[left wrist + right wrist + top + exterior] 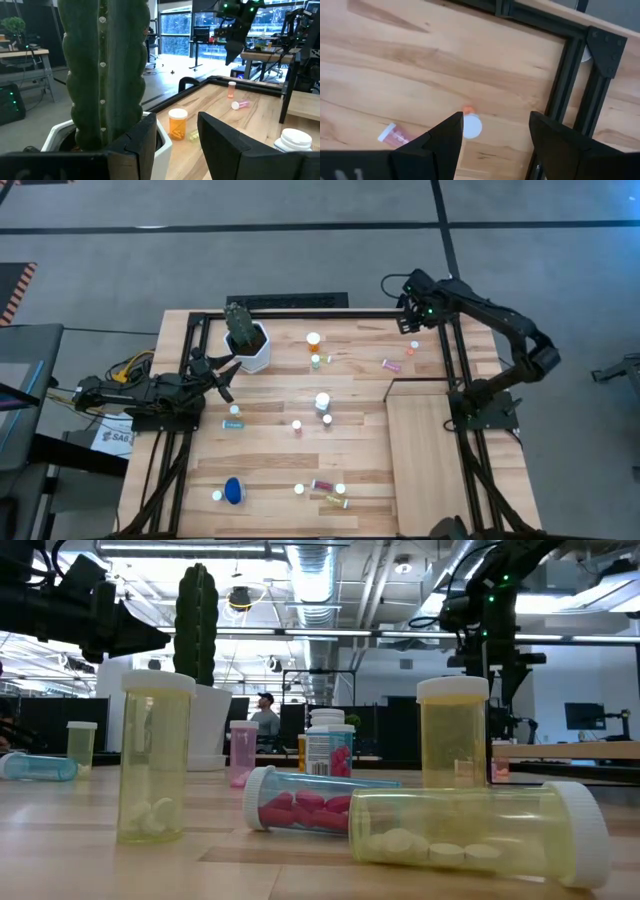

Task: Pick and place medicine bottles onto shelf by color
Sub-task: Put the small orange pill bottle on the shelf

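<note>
Many medicine bottles are scattered on the striped tabletop, among them an upright orange one [314,342], a white one [323,402] and a blue one [233,491]. At the far right a small orange bottle [414,347] stands on its base, and a pink bottle [390,364] lies on its side. My right gripper [412,315] hangs open above the small orange bottle's white cap [471,125], pointing steeply down and touching nothing. The shelf [430,440] is a pale panel at the table's right. My left gripper [222,375] waits open and level beside the cactus pot [248,340].
A black frame rail [565,95] runs close beside the small orange bottle. The tall cactus [105,65] in its white pot stands right in front of my left gripper. Several bottles crowd the near edge, such as a lying yellow one [470,835] and a red-filled one [310,802].
</note>
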Controlling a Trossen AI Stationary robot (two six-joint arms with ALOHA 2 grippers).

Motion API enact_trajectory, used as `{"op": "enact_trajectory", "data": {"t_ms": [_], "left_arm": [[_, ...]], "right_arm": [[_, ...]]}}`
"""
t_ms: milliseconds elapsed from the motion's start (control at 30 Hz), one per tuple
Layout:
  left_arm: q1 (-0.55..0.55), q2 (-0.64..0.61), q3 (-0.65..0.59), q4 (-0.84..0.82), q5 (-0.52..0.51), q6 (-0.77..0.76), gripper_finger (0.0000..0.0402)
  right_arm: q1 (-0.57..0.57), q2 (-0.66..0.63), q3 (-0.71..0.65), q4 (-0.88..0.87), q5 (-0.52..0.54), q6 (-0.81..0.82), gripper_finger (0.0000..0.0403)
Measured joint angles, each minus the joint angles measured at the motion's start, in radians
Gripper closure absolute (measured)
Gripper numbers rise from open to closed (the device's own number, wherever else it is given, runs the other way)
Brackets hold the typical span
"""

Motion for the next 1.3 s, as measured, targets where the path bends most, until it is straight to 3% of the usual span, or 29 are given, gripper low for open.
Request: {"op": "enact_trajectory", "data": {"t_ms": [500,900,1300], "left_arm": [[0.0,0.0,0.0,0.0,0.0,0.0,0.0267],[0.0,0.0,0.0,0.0,0.0,0.0,0.0267],[0.0,0.0,0.0,0.0,0.0,0.0,0.0267]], "right_arm": [[0.06,-0.005,0.0,-0.069,-0.032,-0.19,0.0154],[0.085,-0.005,-0.005,-0.112,-0.146,0.02,0.0154],[0.066,0.062,-0.084,-0.036,-0.111,0.092,0.0154]]}}
